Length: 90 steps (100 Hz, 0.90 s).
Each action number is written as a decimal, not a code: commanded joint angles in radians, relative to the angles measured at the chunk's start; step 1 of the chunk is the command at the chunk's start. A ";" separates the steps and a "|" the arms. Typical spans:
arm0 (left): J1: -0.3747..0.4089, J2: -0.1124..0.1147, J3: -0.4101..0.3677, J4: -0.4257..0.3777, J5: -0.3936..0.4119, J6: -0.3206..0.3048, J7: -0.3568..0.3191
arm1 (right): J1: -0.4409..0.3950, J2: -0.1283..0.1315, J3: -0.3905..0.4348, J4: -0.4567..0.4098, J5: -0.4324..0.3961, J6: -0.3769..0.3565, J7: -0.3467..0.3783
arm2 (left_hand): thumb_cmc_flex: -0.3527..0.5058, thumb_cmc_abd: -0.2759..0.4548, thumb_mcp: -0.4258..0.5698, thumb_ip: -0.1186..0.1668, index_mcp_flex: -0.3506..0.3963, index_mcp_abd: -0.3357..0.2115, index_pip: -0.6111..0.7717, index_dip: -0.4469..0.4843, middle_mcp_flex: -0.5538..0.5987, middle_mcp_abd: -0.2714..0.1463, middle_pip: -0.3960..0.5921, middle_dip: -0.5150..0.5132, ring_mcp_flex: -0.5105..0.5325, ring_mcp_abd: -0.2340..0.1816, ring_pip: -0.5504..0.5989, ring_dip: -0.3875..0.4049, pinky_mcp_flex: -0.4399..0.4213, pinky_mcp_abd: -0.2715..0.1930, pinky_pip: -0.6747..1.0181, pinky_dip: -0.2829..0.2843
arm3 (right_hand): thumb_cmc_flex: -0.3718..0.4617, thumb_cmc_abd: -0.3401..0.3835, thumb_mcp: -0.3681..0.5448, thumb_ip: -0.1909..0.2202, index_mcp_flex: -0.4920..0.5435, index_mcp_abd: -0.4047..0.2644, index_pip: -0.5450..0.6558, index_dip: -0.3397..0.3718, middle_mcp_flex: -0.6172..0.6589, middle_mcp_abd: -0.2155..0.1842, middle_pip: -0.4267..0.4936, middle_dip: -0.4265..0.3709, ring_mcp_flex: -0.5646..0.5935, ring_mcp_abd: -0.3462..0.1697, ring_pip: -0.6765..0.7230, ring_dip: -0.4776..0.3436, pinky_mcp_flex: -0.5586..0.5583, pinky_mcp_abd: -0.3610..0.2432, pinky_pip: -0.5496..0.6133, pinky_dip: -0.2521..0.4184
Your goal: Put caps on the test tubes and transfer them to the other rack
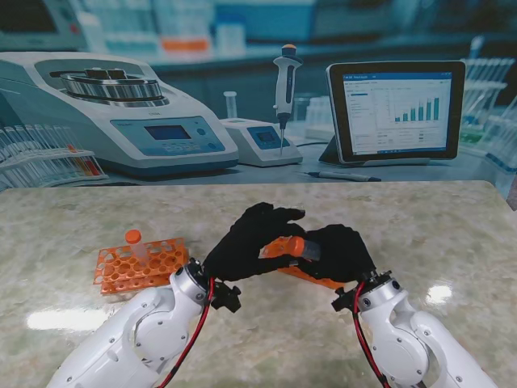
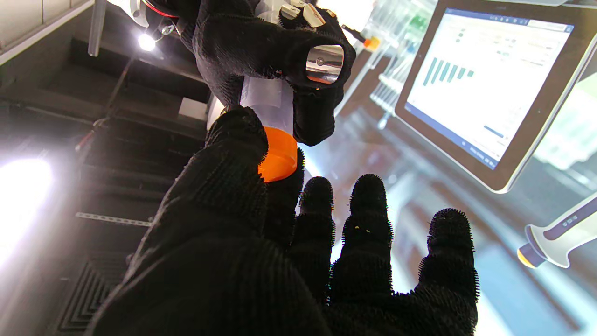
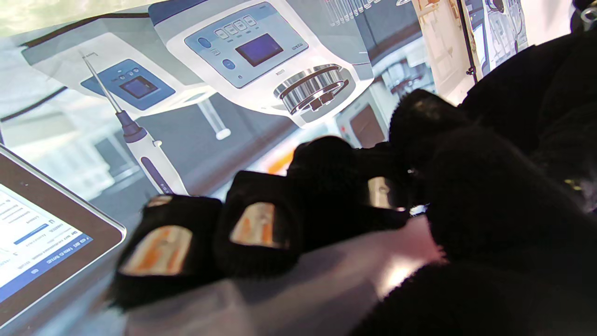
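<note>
The two hands meet above the middle of the tabletop [image 1: 420,234], just over an orange rack [image 1: 311,276] that they mostly hide. The right hand [image 1: 339,252] has its fingers [image 3: 254,224] wrapped around a clear tube [image 2: 268,100], which lies roughly level with its open end toward the left hand [image 1: 246,242]; that way the mouth is presented for capping while the body is braced. The left hand pinches an orange cap [image 2: 279,155] between thumb and forefinger, its other fingers [image 2: 368,224] spread loose and apart, so only the pinch does the work. The cap sits right at the tube's mouth; I cannot tell whether it is seated or threaded. I judge this to be the capping step.

Both forearms rise from the near corners and angle inward, wrists bent so the palms face each other. To the left stands a second rack [image 1: 139,265] with one capped tube [image 1: 134,242] upright in it.
</note>
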<state>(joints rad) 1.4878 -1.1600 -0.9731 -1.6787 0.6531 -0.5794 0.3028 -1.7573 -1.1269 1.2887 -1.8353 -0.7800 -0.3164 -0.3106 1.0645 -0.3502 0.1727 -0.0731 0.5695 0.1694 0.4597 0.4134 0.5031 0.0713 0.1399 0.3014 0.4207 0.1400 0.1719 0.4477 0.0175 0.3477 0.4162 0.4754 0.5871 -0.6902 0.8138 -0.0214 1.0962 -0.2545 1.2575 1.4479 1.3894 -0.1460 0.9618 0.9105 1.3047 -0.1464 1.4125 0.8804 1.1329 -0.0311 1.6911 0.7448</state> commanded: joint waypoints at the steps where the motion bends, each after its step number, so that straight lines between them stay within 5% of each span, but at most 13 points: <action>1: 0.007 0.003 0.003 -0.008 0.001 -0.010 -0.017 | -0.006 -0.003 -0.007 -0.011 -0.001 -0.002 0.005 | 0.223 0.045 0.206 0.054 0.047 -0.368 0.076 0.007 -0.002 -0.042 -0.010 -0.016 -0.010 -0.028 -0.015 -0.011 -0.013 -0.005 0.024 -0.001 | 0.032 0.038 0.016 0.000 0.033 -0.063 0.062 0.028 0.051 0.015 0.018 0.020 0.022 -0.152 0.209 0.078 0.071 -0.088 0.303 0.069; 90: 0.021 0.013 -0.021 -0.020 -0.015 -0.068 -0.063 | -0.003 -0.003 -0.011 -0.007 0.004 0.004 0.007 | 0.185 0.094 0.072 0.044 0.008 -0.434 -0.013 -0.104 -0.059 -0.045 -0.038 -0.062 -0.063 0.003 -0.057 -0.065 -0.033 -0.014 -0.035 0.001 | 0.032 0.038 0.015 -0.001 0.033 -0.064 0.062 0.029 0.051 0.015 0.019 0.020 0.022 -0.152 0.209 0.078 0.071 -0.088 0.303 0.069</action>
<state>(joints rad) 1.4981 -1.1503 -0.9946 -1.6838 0.6362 -0.6378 0.2485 -1.7573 -1.1268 1.2805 -1.8364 -0.7789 -0.3164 -0.3072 1.1183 -0.3307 0.2030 -0.0739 0.5354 0.1421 0.3865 0.3088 0.4704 0.0607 0.1236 0.2689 0.3937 0.1401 0.1367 0.3971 0.0037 0.3477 0.4162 0.4754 0.5871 -0.6902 0.8136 -0.0214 1.0966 -0.2566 1.2575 1.4479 1.3894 -0.1462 0.9618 0.9105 1.3047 -0.1464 1.4125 0.8806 1.1328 -0.0311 1.6911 0.7453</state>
